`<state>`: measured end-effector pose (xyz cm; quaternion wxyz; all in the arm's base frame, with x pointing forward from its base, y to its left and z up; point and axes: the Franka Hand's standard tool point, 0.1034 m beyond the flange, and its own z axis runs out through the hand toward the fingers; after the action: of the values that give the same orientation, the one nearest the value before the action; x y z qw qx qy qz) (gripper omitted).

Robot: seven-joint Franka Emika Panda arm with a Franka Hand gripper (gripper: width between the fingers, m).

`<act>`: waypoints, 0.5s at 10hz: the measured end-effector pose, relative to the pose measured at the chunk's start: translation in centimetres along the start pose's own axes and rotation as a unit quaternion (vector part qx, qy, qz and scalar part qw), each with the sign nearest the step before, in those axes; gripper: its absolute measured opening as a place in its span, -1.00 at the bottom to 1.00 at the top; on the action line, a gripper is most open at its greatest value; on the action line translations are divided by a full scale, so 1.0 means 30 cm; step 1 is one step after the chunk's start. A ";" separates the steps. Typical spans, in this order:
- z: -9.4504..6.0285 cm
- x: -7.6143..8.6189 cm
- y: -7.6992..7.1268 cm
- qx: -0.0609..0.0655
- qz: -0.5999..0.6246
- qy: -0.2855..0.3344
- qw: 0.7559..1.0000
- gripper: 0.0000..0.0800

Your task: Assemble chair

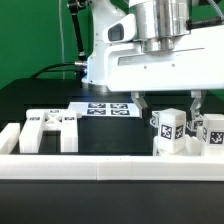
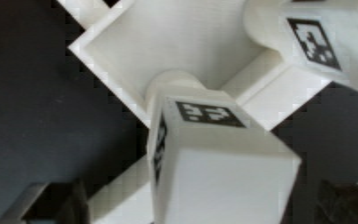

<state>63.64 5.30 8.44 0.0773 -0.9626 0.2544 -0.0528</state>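
Note:
The chair is in loose white parts with black-and-white tags. At the exterior view's right, a blocky tagged chair piece stands against another tagged piece. My gripper hangs just above the first piece, open, one finger on each side. In the wrist view this piece runs between my gripper's dark fingers with gaps on both sides, and it joins a wider white chair panel. A notched flat chair panel lies at the exterior view's left.
A long white rail runs across the front of the black table. The marker board lies behind the parts, near the robot's base. Green backdrop at the rear.

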 end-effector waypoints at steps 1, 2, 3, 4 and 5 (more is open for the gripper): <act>0.004 -0.007 -0.003 0.001 -0.078 0.000 0.997 0.62; 0.004 -0.008 -0.005 0.001 -0.127 0.001 0.992 0.62; 0.002 -0.003 -0.006 0.002 -0.161 0.004 0.987 0.62; 0.002 -0.004 -0.007 -0.001 -0.219 0.005 0.976 0.62; 0.003 -0.005 -0.009 -0.003 -0.264 0.004 0.964 0.62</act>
<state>63.66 5.63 8.40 0.0569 -0.9955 -0.0087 -0.0749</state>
